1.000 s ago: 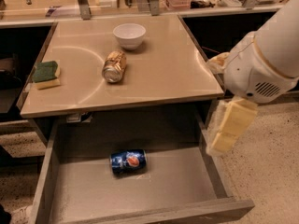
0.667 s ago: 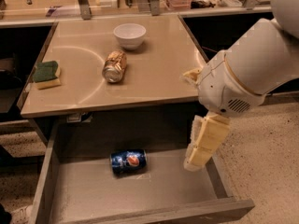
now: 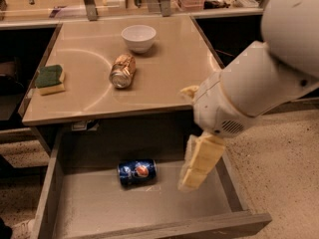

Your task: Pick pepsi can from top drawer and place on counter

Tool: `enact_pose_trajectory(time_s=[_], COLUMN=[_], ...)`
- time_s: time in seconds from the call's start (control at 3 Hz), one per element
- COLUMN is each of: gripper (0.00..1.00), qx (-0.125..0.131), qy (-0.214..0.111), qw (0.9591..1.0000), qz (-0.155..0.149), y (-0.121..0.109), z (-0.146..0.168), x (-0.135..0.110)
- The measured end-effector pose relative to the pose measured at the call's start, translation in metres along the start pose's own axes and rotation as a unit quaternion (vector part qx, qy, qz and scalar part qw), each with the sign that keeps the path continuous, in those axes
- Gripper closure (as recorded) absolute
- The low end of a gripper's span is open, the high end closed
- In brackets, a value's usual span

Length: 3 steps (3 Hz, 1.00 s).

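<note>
- Far to the left of my gripper point(image 3: 195, 166), and higher up, a green and yellow sponge point(image 3: 50, 78) sits on the worktop point(image 3: 169, 83).
- The top drawer point(image 3: 47, 198) is pulled open, so I can reach inside. Its left wall is far to the left of my gripper.
- Up and to the left of my gripper, a gold can point(image 3: 122, 70) lies on its side on the worktop. That is not the can I want.
- The pepsi can point(image 3: 136, 173) lies on its side on the drawer floor, near my gripper and to its left. It has not moved, and I am not touching it.
- A white bowl point(image 3: 138, 36) stands at the back of the worktop, up high and a little left of my gripper.
- The worktop has lots of bare room near the front, right above my gripper. I think the pepsi can could go there later.
- My gripper has just moved. A moment ago it hung out past the right side of the drawer. Now it has come left and down, and it is over the drawer floor.
- That means I am closing in on the pepsi can, but I have not picked it up yet.
- My gripper is open.
- I think I need to go a bit more left and get lower.
</note>
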<state>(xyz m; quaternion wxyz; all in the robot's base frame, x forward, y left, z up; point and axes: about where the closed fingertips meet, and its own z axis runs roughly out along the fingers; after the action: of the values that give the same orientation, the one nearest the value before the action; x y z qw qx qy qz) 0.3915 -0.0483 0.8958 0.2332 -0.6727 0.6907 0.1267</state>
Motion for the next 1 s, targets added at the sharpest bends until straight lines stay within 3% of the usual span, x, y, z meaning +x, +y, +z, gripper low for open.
enact_pose_trajectory(time_s=[0.67, 1.0], gripper=[0.00, 0.00], qx=[-0.033, -0.033], qy=[-0.042, -0.042], qw=[0.9985, 0.9985], qz=[-0.014, -0.014], y=[0.000, 0.001], z=[0.093, 0.093], x=[-0.027, -0.027])
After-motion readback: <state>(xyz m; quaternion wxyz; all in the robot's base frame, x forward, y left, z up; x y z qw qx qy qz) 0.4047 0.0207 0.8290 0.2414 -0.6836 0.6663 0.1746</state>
